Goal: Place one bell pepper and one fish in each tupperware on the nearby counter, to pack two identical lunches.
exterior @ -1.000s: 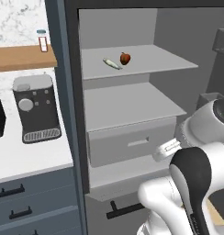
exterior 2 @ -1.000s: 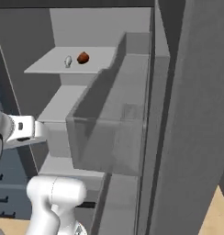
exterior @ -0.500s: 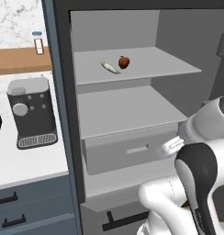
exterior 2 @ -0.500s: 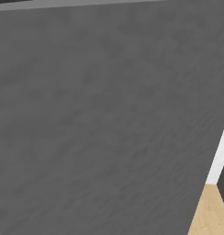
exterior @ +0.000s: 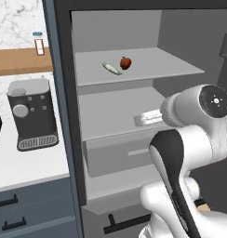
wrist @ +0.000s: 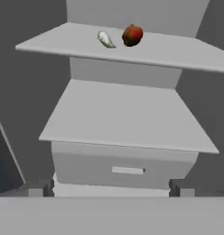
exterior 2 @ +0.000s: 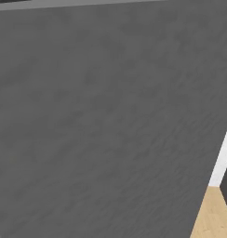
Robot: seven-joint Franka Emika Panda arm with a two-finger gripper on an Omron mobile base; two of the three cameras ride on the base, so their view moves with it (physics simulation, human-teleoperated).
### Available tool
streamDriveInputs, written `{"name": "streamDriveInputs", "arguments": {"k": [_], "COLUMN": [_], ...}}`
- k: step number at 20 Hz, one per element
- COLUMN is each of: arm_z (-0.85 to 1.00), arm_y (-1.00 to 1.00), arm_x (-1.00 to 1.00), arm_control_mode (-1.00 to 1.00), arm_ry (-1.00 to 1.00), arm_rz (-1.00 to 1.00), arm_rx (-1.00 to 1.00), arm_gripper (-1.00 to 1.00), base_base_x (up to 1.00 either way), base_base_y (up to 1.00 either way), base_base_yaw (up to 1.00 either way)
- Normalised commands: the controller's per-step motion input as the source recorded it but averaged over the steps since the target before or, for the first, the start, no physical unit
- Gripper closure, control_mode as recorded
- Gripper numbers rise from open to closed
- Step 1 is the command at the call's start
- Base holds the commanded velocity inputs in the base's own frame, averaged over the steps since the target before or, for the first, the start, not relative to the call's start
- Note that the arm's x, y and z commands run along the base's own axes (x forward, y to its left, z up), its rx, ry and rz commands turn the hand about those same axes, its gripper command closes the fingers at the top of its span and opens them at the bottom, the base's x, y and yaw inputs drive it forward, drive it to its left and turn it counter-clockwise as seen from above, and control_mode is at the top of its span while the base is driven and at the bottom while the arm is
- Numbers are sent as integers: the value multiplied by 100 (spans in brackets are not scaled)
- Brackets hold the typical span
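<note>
A red bell pepper (exterior: 126, 62) and a pale fish (exterior: 111, 69) lie side by side on the upper shelf of an open grey fridge; they also sit at the top of the hand view, the bell pepper (wrist: 132, 35) right of the fish (wrist: 105, 39). My gripper (wrist: 110, 188) is open and holds nothing, its fingertips (wrist: 40, 187) wide apart, facing the shelves from below the food. From the left base camera the hand (exterior: 147, 118) hovers in front of the middle shelf. The white counter (exterior: 22, 165) runs along the left. The tupperware is out of view.
A grey coffee machine (exterior: 31, 114) stands on the counter, under a wooden wall shelf (exterior: 17, 60) with a small bottle (exterior: 39, 43). The fridge has a middle shelf (wrist: 127, 117) and a drawer (wrist: 125, 167). A flat grey fridge panel (exterior 2: 101, 121) blocks the right base camera.
The hand has risen and moved left toward the middle shelf. The cameras shifted slightly, and the grey panel came to cover the right base view. The jaws stayed open.
</note>
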Motion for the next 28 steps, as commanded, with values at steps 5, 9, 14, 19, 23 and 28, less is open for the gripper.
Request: {"name": "streamDriveInputs", "arguments": {"k": [5, 9, 14, 19, 23, 28], "arm_z": [81, 42, 2, 0, 0, -10], "arm_y": [-3, -2, -11, -14, -1, 0], "arm_x": [50, 62, 91, 100, 100, 100], "arm_control_mode": [-100, -100, -100, -100, -100, -100], "arm_ry": [-13, -9, 1, 15, 18, 9], "arm_rz": [-2, 0, -3, 0, 0, 0], "arm_rx": [27, 19, 4, 0, -2, -4], "arm_gripper": [-100, -100, -100, -100, -100, -100], "base_base_x": [0, 0, 0, 0, 0, 0], "base_base_y": [0, 0, 0, 0, 0, 0], "base_base_yaw": [0, 0, 0, 0, 0, 0]}}
